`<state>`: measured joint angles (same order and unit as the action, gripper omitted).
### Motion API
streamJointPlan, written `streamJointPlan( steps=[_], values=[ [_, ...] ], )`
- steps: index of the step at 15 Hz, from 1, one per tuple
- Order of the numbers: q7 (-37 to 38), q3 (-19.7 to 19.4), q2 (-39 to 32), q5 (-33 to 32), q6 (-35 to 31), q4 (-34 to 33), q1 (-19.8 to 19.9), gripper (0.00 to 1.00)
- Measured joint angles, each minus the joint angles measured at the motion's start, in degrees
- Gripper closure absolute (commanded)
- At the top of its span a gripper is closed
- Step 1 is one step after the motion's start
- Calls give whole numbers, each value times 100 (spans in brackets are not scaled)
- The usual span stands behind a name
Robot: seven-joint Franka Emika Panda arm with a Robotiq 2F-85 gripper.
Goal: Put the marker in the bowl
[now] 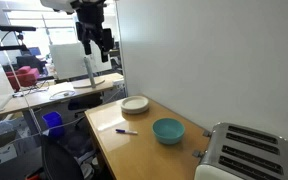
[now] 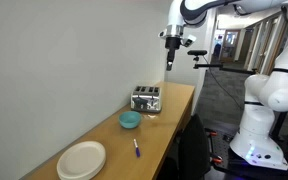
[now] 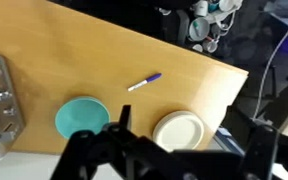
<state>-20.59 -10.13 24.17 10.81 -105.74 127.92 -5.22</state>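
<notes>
The tool (image 1: 96,42) hangs high over the tabletop (image 1: 149,152) in an exterior view, far above everything. It holds nothing. It looks small and dark here, so I cannot tell how wide it is open. The marker (image 1: 126,131) lies flat on the wood, near the teal bowl (image 1: 168,130) but not touching it. A stack of pale plates (image 1: 135,104) sits further back. A silver toaster (image 1: 249,155) stands at the near end.

In an exterior view the tool (image 2: 171,58) is up by the wall, well above the toaster (image 2: 146,100). Its fingers look like one thin dark line, so again I cannot tell the gap. The marker (image 2: 136,148) lies between the bowl (image 2: 130,119) and the plates (image 2: 82,160), closer to the table's edge.

In the wrist view the tool (image 3: 121,130) is a dark shape at the bottom. The marker (image 3: 144,82) lies at a slant on bare wood, apart from the bowl (image 3: 82,117) and the plates (image 3: 178,131).

I think the marker is light and stiff. It is round and smooth, so it may roll if bumped. The best place to pinch it looks like the middle of its body, across its thin sides.
</notes>
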Motion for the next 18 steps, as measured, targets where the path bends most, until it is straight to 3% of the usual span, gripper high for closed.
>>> streamJointPlan(
  steps=[9, 15, 18],
  values=[
    [54, 68, -42, 0, -35, 7, 60, 0],
    [1584, 672, -1284, 509, -313, -191, 73, 0],
    [2613, 1017, -2170, 659, -881, -554, 69, 0]
  ],
)
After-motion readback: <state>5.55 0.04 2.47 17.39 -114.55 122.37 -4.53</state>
